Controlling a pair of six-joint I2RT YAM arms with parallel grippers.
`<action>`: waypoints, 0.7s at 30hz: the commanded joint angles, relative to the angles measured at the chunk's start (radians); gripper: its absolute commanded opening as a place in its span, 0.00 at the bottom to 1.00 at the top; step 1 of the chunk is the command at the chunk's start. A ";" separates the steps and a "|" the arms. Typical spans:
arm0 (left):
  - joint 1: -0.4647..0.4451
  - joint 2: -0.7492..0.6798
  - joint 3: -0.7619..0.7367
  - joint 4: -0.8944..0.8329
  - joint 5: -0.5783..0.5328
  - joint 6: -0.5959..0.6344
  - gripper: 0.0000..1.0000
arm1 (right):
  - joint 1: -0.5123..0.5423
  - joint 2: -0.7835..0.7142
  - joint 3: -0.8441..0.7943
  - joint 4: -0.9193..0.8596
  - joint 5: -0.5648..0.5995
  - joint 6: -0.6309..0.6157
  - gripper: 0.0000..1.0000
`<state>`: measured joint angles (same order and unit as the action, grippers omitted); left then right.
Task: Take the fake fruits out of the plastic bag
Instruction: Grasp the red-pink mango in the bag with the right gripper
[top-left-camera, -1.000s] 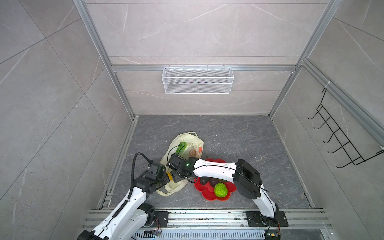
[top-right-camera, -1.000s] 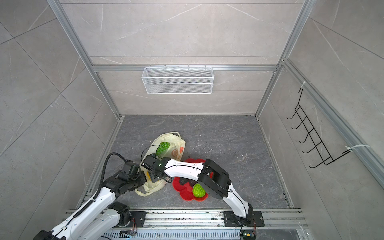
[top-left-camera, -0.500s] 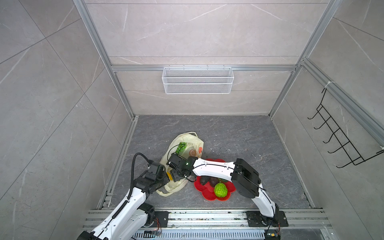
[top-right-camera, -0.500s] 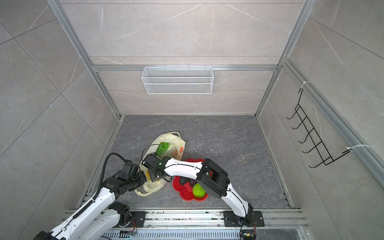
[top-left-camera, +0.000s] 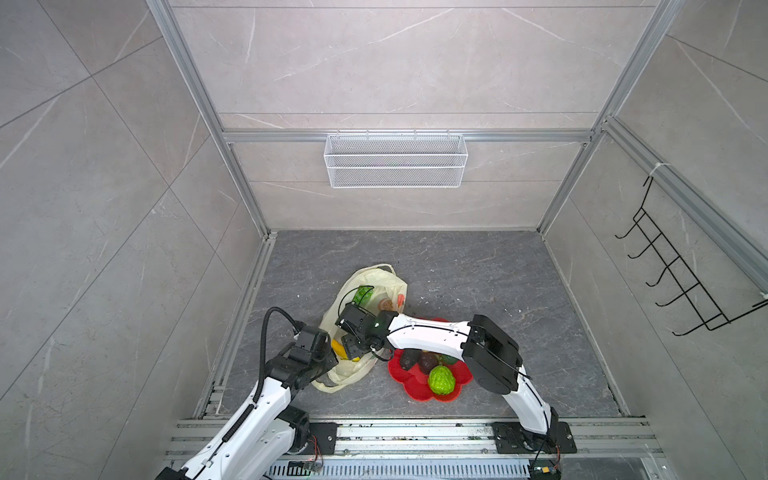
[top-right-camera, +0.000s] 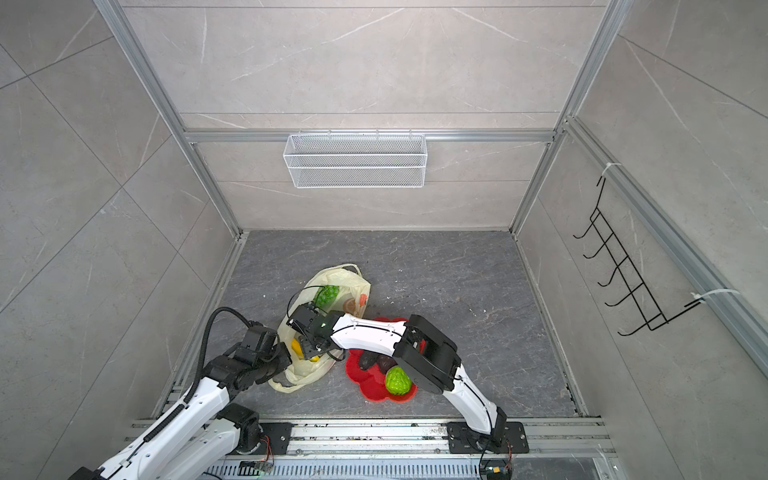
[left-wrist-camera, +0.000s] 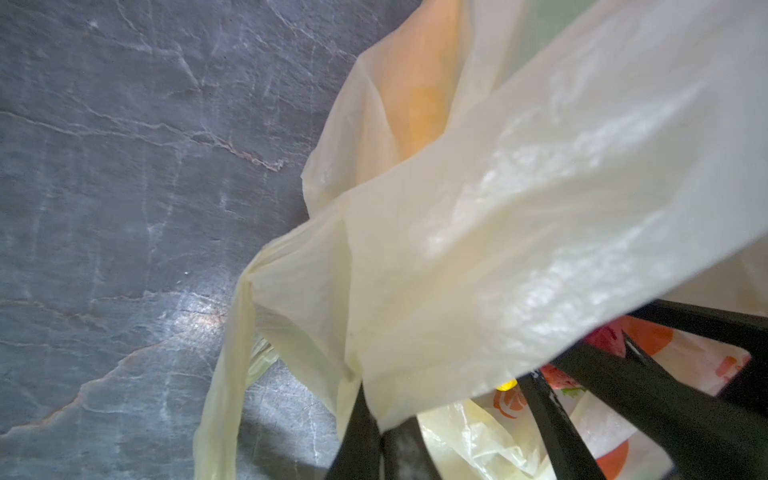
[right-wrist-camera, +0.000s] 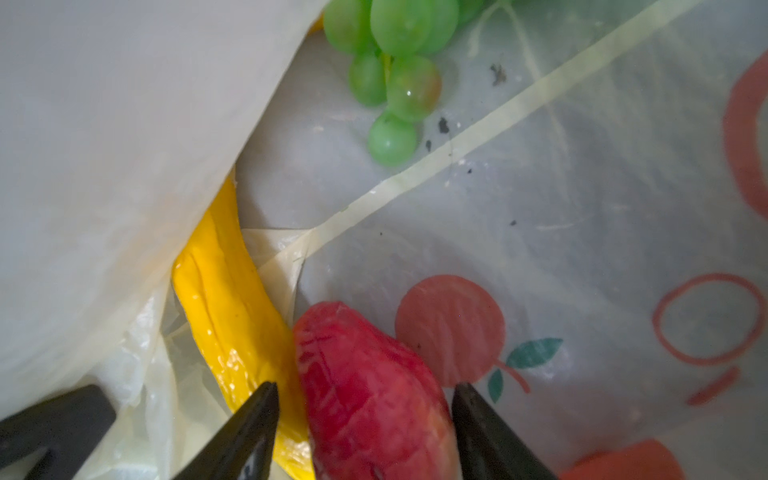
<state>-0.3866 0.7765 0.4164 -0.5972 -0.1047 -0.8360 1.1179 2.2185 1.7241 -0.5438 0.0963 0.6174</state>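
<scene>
Left gripper (left-wrist-camera: 376, 411) is clamped tight on a fold of the plastic bag (top-left-camera: 374, 275), at the bag's lower-left edge in both top views. The film runs between its fingers and a handle loop hangs loose beside them.

Right gripper (right-wrist-camera: 361, 390) is inside the bag mouth, arm stretched across from the right. Its jaws are apart, one on each side of the red strawberry (right-wrist-camera: 370, 399). A sliver of gap shows on the banana side; can't tell contact on the other.

The yellow banana (right-wrist-camera: 224, 307) lies against the strawberry, partly under the bag's upper layer. The green grape bunch (right-wrist-camera: 399, 54) is deeper in, apart from both.

The bag lies lower centre-left in the top views. Just right of it, the red plate (top-left-camera: 415, 388) holds two dark avocados (top-left-camera: 411, 359) and the bumpy green ball (top-left-camera: 441, 380), partly under the right arm.
</scene>
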 joint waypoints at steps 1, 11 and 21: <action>-0.003 -0.006 -0.001 -0.018 -0.022 -0.012 0.00 | -0.015 -0.011 -0.050 -0.010 0.023 0.030 0.67; -0.003 0.003 0.001 -0.015 -0.022 -0.011 0.00 | -0.021 -0.036 -0.084 -0.003 0.046 0.042 0.64; -0.003 0.014 0.005 -0.011 -0.020 -0.009 0.00 | -0.024 -0.031 -0.076 -0.011 0.075 0.037 0.57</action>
<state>-0.3866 0.7879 0.4164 -0.5980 -0.1055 -0.8360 1.0988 2.1975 1.6360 -0.5137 0.1280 0.6533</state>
